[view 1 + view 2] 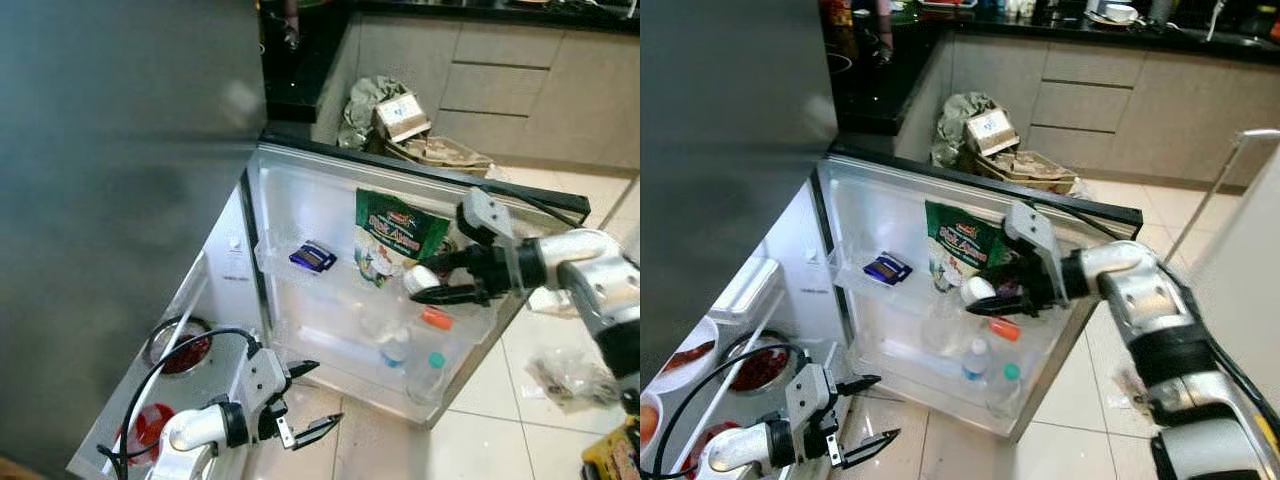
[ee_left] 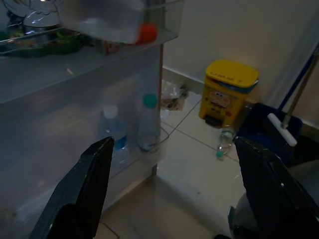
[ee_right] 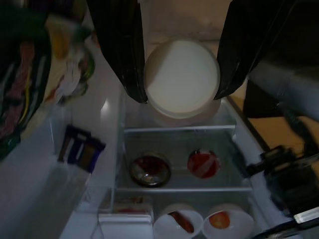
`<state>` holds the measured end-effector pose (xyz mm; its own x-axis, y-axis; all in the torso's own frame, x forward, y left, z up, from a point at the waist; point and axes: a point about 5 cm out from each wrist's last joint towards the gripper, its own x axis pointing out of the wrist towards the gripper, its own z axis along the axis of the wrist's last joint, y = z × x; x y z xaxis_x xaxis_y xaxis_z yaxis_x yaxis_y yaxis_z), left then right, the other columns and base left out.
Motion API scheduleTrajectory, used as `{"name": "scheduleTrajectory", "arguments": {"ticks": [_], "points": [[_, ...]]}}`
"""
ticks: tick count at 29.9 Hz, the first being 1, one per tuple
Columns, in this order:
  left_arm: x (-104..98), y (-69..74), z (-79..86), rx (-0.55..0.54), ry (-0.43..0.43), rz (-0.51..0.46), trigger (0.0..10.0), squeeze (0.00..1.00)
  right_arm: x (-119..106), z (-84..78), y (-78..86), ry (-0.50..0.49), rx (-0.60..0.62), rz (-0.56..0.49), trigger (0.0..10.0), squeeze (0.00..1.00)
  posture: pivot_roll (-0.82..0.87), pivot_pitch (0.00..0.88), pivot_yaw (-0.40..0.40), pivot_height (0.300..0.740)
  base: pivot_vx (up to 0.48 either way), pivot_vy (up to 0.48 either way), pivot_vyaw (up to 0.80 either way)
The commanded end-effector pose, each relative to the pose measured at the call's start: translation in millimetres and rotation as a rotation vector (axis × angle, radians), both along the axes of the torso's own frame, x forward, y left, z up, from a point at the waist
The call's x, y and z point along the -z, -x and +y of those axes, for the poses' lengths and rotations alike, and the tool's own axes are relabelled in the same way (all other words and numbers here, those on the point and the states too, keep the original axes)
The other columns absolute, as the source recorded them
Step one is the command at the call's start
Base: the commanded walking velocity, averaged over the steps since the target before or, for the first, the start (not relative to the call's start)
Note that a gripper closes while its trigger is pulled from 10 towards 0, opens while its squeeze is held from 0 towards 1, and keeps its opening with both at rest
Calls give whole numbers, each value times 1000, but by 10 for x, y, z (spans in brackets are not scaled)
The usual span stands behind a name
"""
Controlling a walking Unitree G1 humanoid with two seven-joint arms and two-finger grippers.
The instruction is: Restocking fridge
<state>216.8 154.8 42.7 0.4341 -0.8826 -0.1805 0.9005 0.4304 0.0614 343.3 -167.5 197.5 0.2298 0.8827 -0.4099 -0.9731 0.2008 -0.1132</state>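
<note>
The fridge door (image 1: 300, 200) stands wide open, its shelves facing me. At the upper door shelf my right gripper (image 1: 430, 281) is shut on a white-lidded container (image 1: 417, 277); the round lid (image 3: 182, 77) sits between both fingers. Behind it leans a green snack bag (image 1: 395, 235), with a dark blue packet (image 1: 313, 257) further left on the same shelf. Just below lies an orange-capped bottle (image 1: 436, 318). Two bottles, white-capped (image 2: 112, 134) and green-capped (image 2: 148, 124), stand in the bottom door shelf. My left gripper (image 1: 327, 392) hangs open and empty, low by the door's foot.
Bowls of red food (image 1: 180, 350) sit on the fridge's inner shelves at the left. Cardboard and bags (image 1: 400, 120) are piled against the cabinets behind the door. A crumpled plastic bag (image 1: 565, 380) lies on the tiled floor at the right, near a yellow bin (image 2: 227, 94).
</note>
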Motion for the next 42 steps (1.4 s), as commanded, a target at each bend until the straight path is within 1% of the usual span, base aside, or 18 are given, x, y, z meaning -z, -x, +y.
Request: {"name": "scheduleTrajectory", "arguments": {"ticks": [1,3,4,7,8,10,15,16,20,23,24,25,26,29,32,37,42], "points": [[-9,26,-48,18,-6,-8,10000,0,-14,-16,-58,15,34,-27,0,0,6,0,-86,740,0,0,0],[-31,39,-80,25,-9,-14,10000,0,-57,26,-150,26,68,-65,0,0,12,0,-85,740,0,0,0],[-31,39,-80,25,-9,-14,10000,0,-57,26,-150,26,68,-65,0,0,12,0,-85,740,0,0,0],[-70,45,-107,49,-19,-31,10000,0,-110,63,-261,51,119,-96,0,0,19,0,-81,740,0,0,0],[-70,45,-107,49,-19,-31,10000,0,-110,63,-261,51,119,-96,0,0,19,0,-81,740,0,0,0],[-99,30,-110,59,-28,-45,10000,0,-130,83,-321,82,145,-122,0,0,18,0,-79,740,0,0,0],[-130,1,-114,64,-34,-60,10000,0,-174,121,-382,89,179,-154,0,0,18,0,-75,740,0,0,0],[-145,-10,-123,69,-35,-67,10000,0,-197,148,-411,79,194,-169,0,0,19,0,-73,740,0,0,0],[-158,-16,-130,74,-37,-72,10000,0,-217,175,-429,65,202,-180,0,0,22,0,-71,740,0,0,0],[-181,-21,-150,84,-41,-79,10000,0,-245,248,-468,16,222,-201,0,0,30,0,-67,740,0,0,0],[-181,-21,-150,84,-41,-79,10000,0,-245,248,-468,16,222,-201,0,0,30,0,-67,740,0,0,0],[-194,-21,-161,89,-42,-81,10000,0,-258,287,-492,-9,241,-212,0,0,36,0,-65,740,0,0,0],[-194,-21,-161,89,-42,-81,10000,0,-258,287,-492,-9,241,-212,0,0,36,0,-65,740,0,0,0],[-226,-10,-180,101,-43,-86,10000,0,-287,356,-547,-41,297,-243,0,0,41,0,-62,740,0,0,0],[-235,-6,-193,105,-41,-87,10000,0,-298,372,-573,-38,327,-265,0,0,45,0,-63,740,0,0,0],[-259,5,-227,111,-34,-92,10000,0,-297,402,-611,3,377,-321,0,0,56,0,-66,740,0,0,0],[-277,28,-253,119,-27,-94,10000,0,-276,436,-616,5,387,-325,0,0,58,0,-64,740,0,0,0]]}}
